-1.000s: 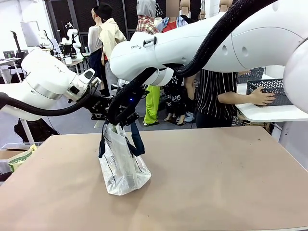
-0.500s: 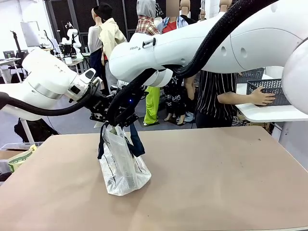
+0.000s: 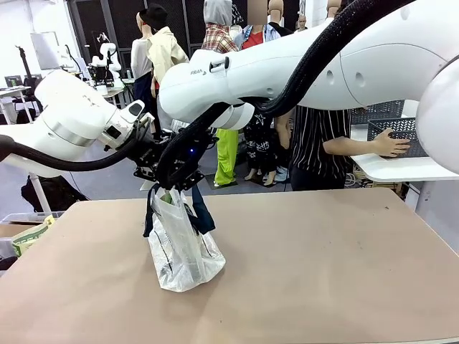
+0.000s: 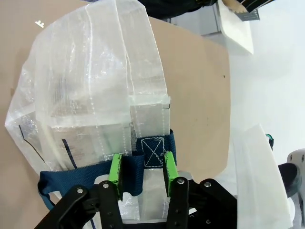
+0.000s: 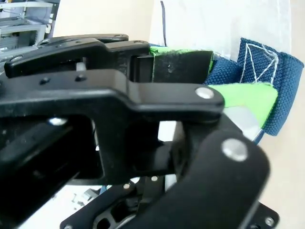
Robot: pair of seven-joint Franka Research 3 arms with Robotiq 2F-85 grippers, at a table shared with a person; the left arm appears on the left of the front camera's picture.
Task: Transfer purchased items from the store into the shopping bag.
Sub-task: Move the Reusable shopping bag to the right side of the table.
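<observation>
The shopping bag (image 3: 183,251), standing left of centre on the worktop (image 3: 323,272), is judged light, thin and floppy. It is therefore best taken by the stitched navy strap handles (image 4: 152,152) at its rim, where the left gripper (image 4: 141,167) is part open around one strap and the right gripper (image 5: 214,81) is clamped on navy webbing too. Its mouth is crowded by both grippers, while the dark basket (image 3: 401,129), under a person's hand (image 3: 393,145), is set well apart at the far right.

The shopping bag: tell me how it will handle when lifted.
Likely floppy: the shopping bag has thin, creased film walls held up by the right gripper. Probably light for its size. May slump if released.
</observation>
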